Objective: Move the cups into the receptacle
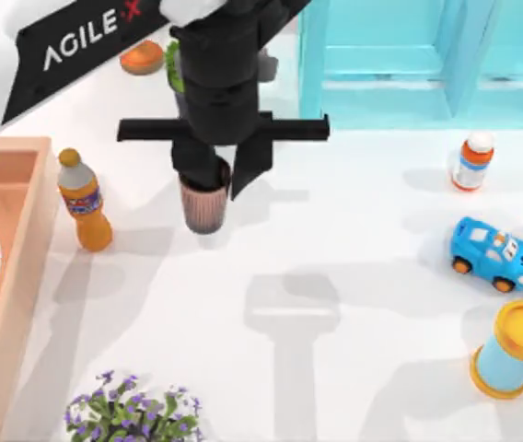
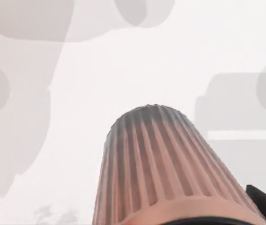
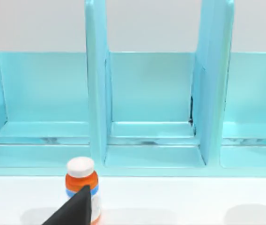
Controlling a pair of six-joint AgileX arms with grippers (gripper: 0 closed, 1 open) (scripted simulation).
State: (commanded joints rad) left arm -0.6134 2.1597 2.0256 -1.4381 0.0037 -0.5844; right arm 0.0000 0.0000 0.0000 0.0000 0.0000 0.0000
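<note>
A dark brown ribbed cup [image 1: 204,204] hangs a little above the white table at centre left, and my left gripper [image 1: 220,175] is shut on its rim from above. In the left wrist view the ribbed cup [image 2: 161,168] fills the foreground, its base clear of the table below. The receptacle [image 1: 17,230], a tan-peach wooden box with thick walls, lies along the table's left edge, left of the held cup. My right gripper [image 3: 79,211] is parked facing the shelf at the back right.
An orange soda bottle [image 1: 85,201] stands between the cup and the box. A turquoise shelf frame [image 1: 400,55] lines the back right. On the right are a pill bottle [image 1: 473,161], a blue toy car [image 1: 492,253] and a yellow-lidded blue cylinder [image 1: 515,350]. A flowering plant [image 1: 137,414] sits front left.
</note>
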